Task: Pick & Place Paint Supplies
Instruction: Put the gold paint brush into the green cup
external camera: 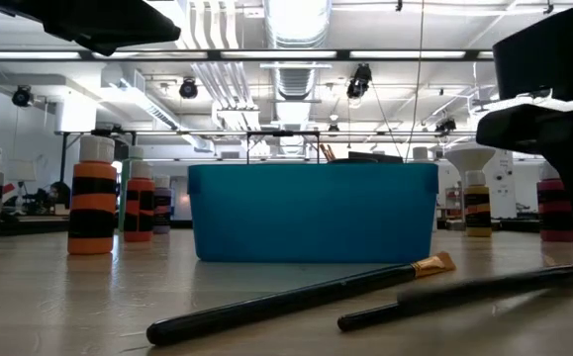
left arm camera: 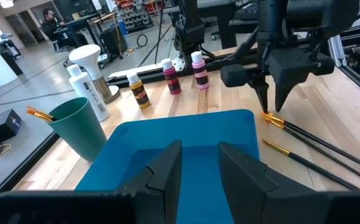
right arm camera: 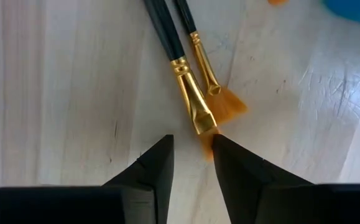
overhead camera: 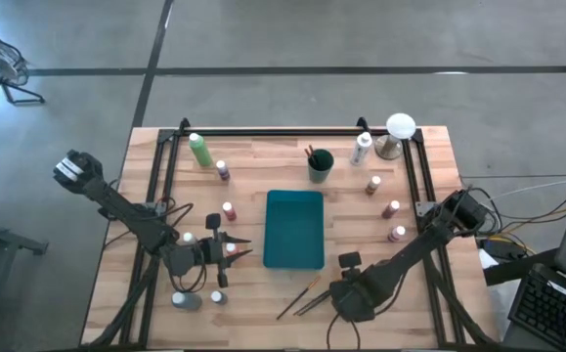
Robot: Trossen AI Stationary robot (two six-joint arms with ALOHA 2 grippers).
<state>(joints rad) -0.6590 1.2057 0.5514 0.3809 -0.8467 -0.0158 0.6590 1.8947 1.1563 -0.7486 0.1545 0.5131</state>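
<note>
Three thin dark-handled brushes lie flat on the table in front of the teal tray. Their gold ferrules and orange bristles point toward the tray. My right gripper points straight down over the bristle end of the thicker brush. It is open by a narrow gap, one finger on each side of the tip. My left gripper hangs nearly level at the tray's left side, open, with nothing between its fingers. Small white-capped paint bottles and a light-green bottle stand on the table. My right gripper comes from above with its fingertips at the bristle tip of the thicker brush, which lies flat on the table. I cannot tell whether the fingers touch it.
A dark green cup holding brushes, a tall white bottle and a white-domed object on a metal stand stand at the far edge. Two bottles stand near the left front. A black frame borders the table.
</note>
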